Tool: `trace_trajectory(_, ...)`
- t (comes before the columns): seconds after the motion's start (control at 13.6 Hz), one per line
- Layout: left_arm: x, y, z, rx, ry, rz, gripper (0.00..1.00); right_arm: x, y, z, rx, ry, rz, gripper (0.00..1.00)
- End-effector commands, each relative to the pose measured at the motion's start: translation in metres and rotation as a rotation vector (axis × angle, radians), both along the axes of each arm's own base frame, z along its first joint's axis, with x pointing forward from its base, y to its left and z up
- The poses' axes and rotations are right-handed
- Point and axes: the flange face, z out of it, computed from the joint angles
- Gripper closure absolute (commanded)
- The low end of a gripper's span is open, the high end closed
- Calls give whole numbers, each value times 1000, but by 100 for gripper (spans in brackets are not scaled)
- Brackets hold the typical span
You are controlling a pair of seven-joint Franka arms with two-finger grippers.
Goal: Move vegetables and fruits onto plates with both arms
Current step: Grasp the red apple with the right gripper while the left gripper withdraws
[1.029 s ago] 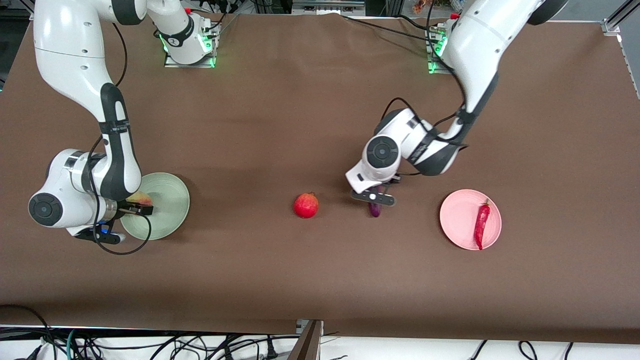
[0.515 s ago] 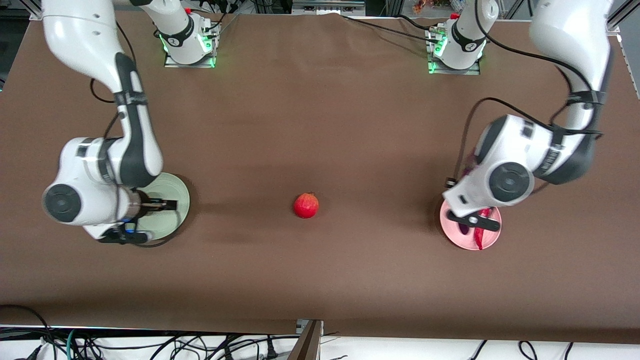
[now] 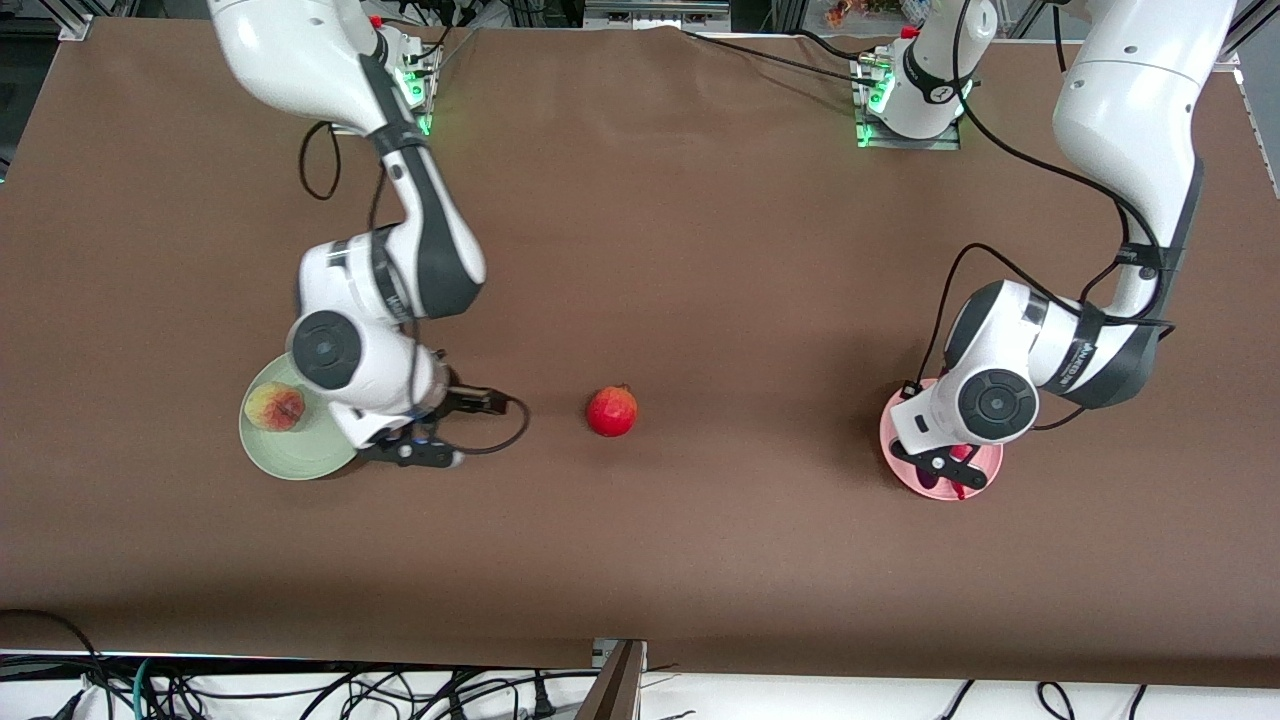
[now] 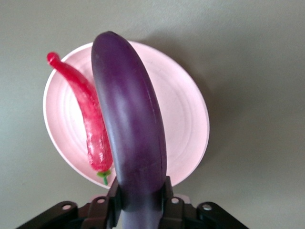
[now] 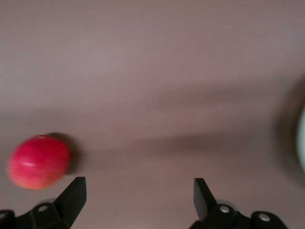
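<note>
The purple eggplant point(image 4: 128, 109) is gripped at one end by my left gripper point(image 4: 139, 191), which holds it just over the pink plate point(image 4: 186, 119) beside the red chili pepper point(image 4: 90, 124) lying on that plate. In the front view the left wrist covers most of the pink plate point(image 3: 893, 440). The peach point(image 3: 275, 407) lies on the mint green plate point(image 3: 300, 458). The red pomegranate point(image 3: 612, 411) sits on the table mid-way between the plates. My right gripper point(image 3: 480, 401) is open and empty over bare table between the green plate and the pomegranate point(image 5: 38, 162); it also shows in the right wrist view point(image 5: 138, 191).
The brown table cloth point(image 3: 640, 560) spreads wide around the plates. The arm bases point(image 3: 380, 90) stand along the table's edge farthest from the front camera. The green plate's rim point(image 5: 301, 138) shows at the edge of the right wrist view.
My left gripper carried the eggplant from mid-table to over the pink plate. My right gripper left the peach on the green plate and moved toward the pomegranate.
</note>
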Motion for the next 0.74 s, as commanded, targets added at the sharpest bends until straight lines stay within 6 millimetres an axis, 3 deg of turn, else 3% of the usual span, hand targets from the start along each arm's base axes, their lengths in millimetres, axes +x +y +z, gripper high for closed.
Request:
trace_trajectory(0.0, 7, 19, 6, -3, -19, 16, 0, -10, 58, -18, 27, -91, -72, 0)
trace_trajectory(0.22, 9, 22, 16, -3, -32, 22, 0, -24, 97, -36, 47, -151, -110, 0)
trace_trajectory(0.29, 9, 21, 29, -1, -44, 26, 0, -29, 108, -41, 54, -171, -114, 0)
trace_trajectory(0.44, 3, 20, 70, -12, -41, 66, 0, -37, 124, -50, 65, -196, -126, 0)
trace_trajectory(0.66, -12, 37, 165, -95, -85, 175, 0, -45, 140, -60, 71, -211, -130, 0)
